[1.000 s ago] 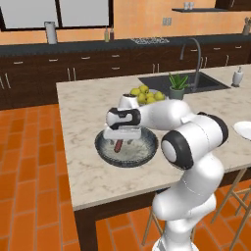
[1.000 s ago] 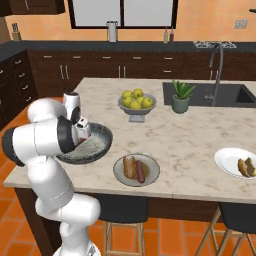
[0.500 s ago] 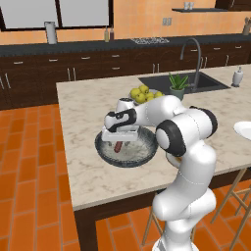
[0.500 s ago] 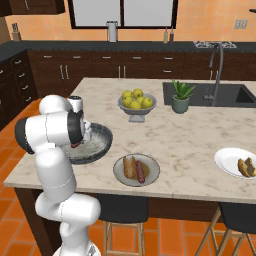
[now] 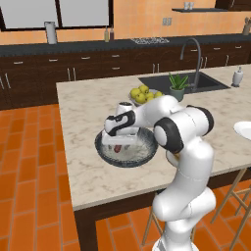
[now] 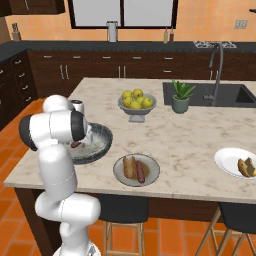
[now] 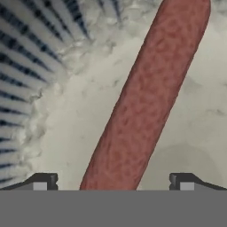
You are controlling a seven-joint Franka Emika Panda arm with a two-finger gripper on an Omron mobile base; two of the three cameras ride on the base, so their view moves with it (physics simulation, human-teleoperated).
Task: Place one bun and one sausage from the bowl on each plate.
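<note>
The tool (image 7: pixel 111 181) hangs low inside the bowl (image 5: pixel 104 153), its tips spread wide on either side of a sausage (image 7: pixel 146 97) lying on the bowl's pale floor. On the counter (image 6: pixel 180 145) beside the bowl, the greyish-beige plate (image 6: pixel 120 176) carries a bun and sausage; the white plate (image 6: pixel 223 161) holds a bun.

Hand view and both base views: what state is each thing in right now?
Gripper: open, low in the bowl, astride the sausage.
Sausage: lying loose in the bowl.
Bowl: upright on the counter.
Beige plate: holds a bun and a sausage.
White plate: holds a bun.
</note>
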